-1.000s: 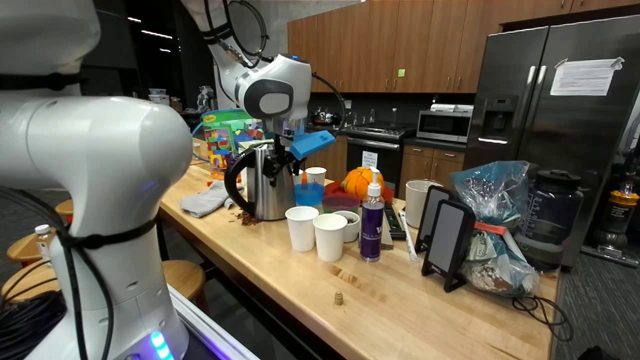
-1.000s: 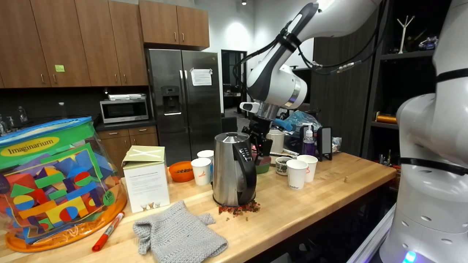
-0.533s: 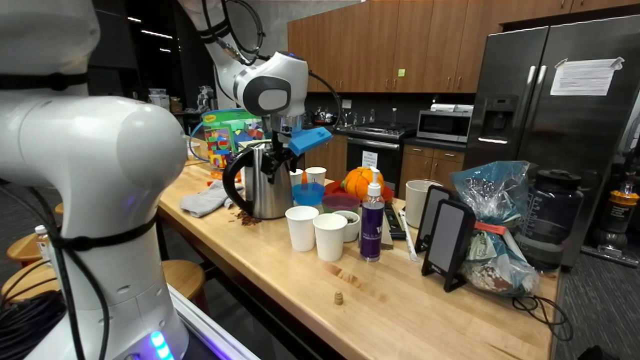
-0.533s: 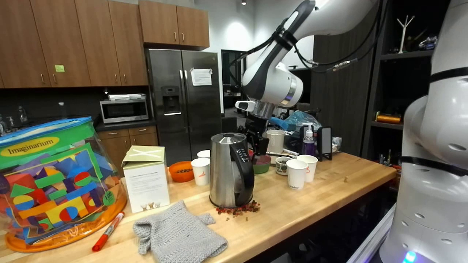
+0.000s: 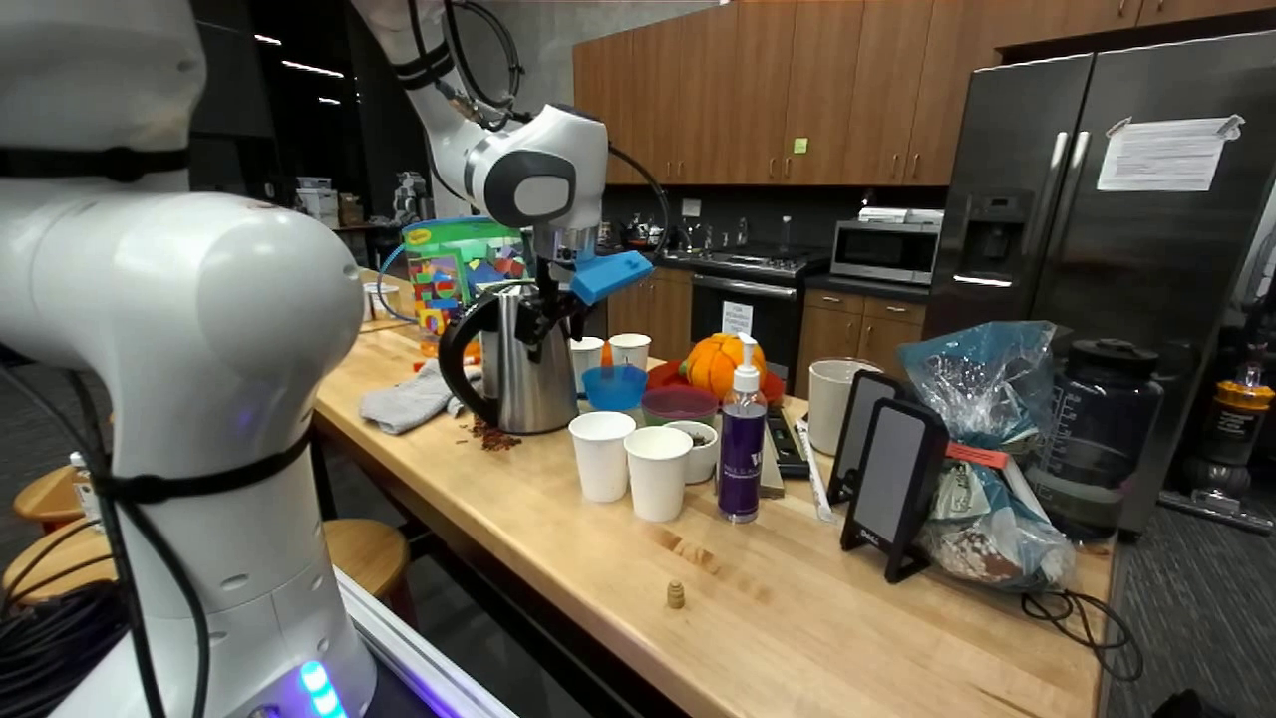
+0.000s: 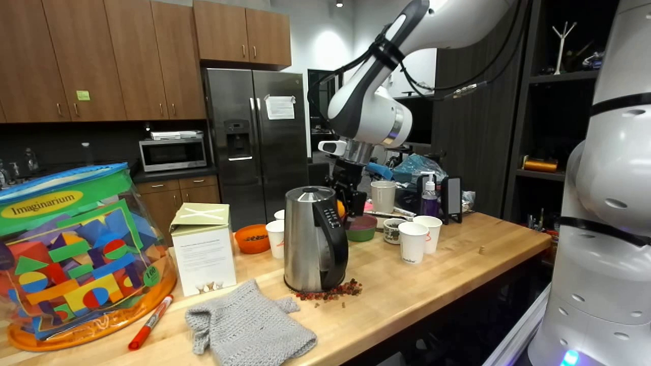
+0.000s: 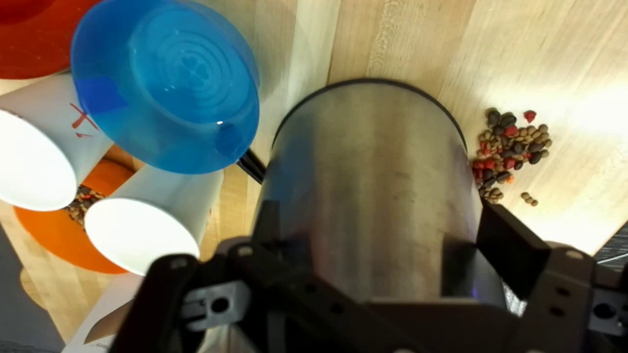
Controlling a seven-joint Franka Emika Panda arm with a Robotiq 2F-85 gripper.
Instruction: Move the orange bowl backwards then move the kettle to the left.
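The silver kettle point(image 6: 305, 244) stands upright on the table with its dark handle point(image 6: 333, 251) to one side; it also shows in an exterior view point(image 5: 533, 384) and fills the middle of the wrist view point(image 7: 373, 181). My gripper point(image 6: 353, 201) is against the kettle's upper side, opposite the block bag. Its fingers point(image 7: 510, 250) are spread wide across the metal body and do not close around it. The orange bowl point(image 6: 253, 239) with dark bits in it stands behind the kettle near a white box. In the wrist view the orange bowl point(image 7: 68, 240) is partly hidden by paper cups.
Loose bits point(image 6: 330, 291) lie at the kettle's base. A grey cloth point(image 6: 252, 323), a white box point(image 6: 203, 254), a red marker point(image 6: 151, 323) and a block bag point(image 6: 86, 254) lie beyond it. A blue bowl point(image 7: 167, 83) and paper cups point(image 7: 142, 233) stand close by.
The kettle has slid toward the block bag, leftward in both exterior views, with my gripper moving along against it. The orange bowl has not moved.
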